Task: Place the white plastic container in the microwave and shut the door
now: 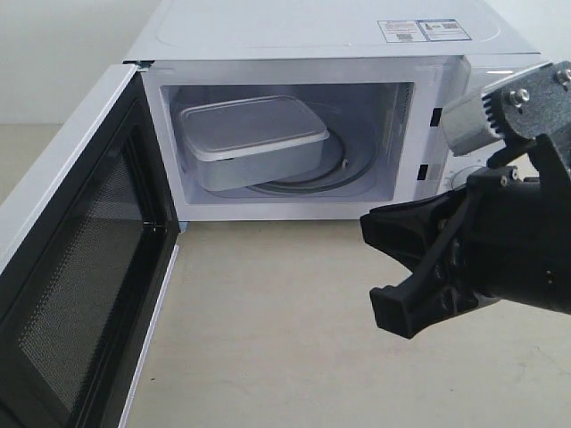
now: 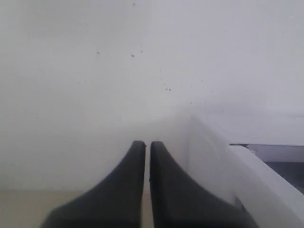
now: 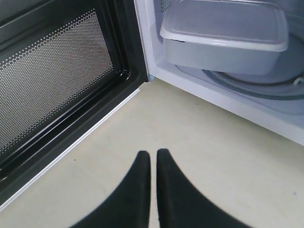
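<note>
The white plastic container (image 1: 254, 143) (image 3: 228, 35) sits inside the microwave (image 1: 312, 31), towards the left of the cavity. It rests slightly tilted on the glass turntable (image 1: 332, 175). The door (image 1: 80, 285) (image 3: 52, 80) stands wide open, swung out to the left. My right gripper (image 1: 379, 267) (image 3: 153, 153) hovers over the tabletop in front of the cavity, shut and holding nothing. My left gripper (image 2: 147, 143) is shut and empty too. It faces a pale wall, with the door's white edge (image 2: 266, 180) just beside it. The exterior view does not show the left gripper.
A beige tabletop (image 1: 285, 339) stretches in front of the microwave. The right arm's body (image 1: 526, 241) covers the microwave's knob panel. Stickers (image 1: 424, 30) lie on the microwave's top.
</note>
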`<state>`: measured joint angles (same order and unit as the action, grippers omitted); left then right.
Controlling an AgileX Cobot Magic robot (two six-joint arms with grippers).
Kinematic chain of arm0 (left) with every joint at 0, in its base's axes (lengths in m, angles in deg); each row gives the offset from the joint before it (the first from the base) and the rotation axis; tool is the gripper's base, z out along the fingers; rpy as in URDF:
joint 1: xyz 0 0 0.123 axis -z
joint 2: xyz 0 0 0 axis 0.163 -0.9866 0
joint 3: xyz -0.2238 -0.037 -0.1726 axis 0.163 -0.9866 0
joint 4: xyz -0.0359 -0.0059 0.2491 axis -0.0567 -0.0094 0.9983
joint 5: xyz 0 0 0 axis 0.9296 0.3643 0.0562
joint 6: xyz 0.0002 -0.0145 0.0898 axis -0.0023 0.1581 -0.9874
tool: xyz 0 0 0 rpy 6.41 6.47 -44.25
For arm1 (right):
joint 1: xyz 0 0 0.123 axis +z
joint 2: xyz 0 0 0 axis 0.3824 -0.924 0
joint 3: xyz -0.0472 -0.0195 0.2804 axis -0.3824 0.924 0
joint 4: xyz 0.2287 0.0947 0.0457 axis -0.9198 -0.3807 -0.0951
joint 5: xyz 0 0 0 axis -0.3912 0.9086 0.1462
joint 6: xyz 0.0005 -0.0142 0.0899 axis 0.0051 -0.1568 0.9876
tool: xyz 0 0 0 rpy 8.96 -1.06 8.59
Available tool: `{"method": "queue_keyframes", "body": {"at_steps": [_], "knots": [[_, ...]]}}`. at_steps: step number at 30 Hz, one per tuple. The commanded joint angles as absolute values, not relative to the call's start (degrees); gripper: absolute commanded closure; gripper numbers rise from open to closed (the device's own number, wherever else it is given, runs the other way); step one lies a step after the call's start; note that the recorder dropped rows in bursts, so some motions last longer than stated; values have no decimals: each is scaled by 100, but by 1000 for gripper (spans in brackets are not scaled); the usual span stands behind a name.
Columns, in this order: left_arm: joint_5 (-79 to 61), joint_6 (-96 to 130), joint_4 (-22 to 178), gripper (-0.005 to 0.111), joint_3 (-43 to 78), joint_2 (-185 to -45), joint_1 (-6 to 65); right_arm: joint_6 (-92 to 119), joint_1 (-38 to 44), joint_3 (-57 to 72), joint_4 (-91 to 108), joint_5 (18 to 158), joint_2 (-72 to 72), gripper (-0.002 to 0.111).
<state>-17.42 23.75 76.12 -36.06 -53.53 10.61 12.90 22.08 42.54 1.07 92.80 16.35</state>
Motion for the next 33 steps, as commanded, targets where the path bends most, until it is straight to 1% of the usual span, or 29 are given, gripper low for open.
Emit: {"method": "queue_keyframes", "body": {"at_steps": [1,4,6,9,13,15,17,19,23,26,28,30,33], "knots": [[-61,2587,7588,102,-2125,-6725,1037,1225,2208,4272,179,9182,1681,108],[1301,2587,7446,102,-987,-7699,1037,1212,2208,4272,216,9185,1681,108],[1856,2587,7187,102,-309,-8208,1037,1212,2208,4272,232,9222,1681,108],[2075,2587,6804,102,367,-8663,1037,1212,2208,4272,230,9307,1681,108],[2021,2587,6652,102,896,-8954,1037,1240,2162,4272,259,9344,1681,108],[2063,2587,6461,102,1072,-9002,1037,1253,1977,4272,272,9439,1681,108],[2276,2587,6253,102,1173,-9002,1037,1292,1582,4272,349,9602,1695,108],[2804,2587,6283,102,1238,-9002,1037,1438,1129,4272,374,9834,1794,108],[4468,2587,6829,102,1281,-9196,1037,1866,285,4272,374,10132,2362,108],[5628,2375,6966,102,1281,-9603,1037,2054,39,4272,374,10172,2878,108],[6076,1993,6489,102,1281,-10131,1037,2054,35,4272,374,10434,3322,108],[6076,1464,5678,102,1281,-10618,1037,2054,35,4272,457,10901,3669,108],[6076,995,4890,102,1281,-10884,1037,2054,35,4272,626,11343,3859,108]]}}
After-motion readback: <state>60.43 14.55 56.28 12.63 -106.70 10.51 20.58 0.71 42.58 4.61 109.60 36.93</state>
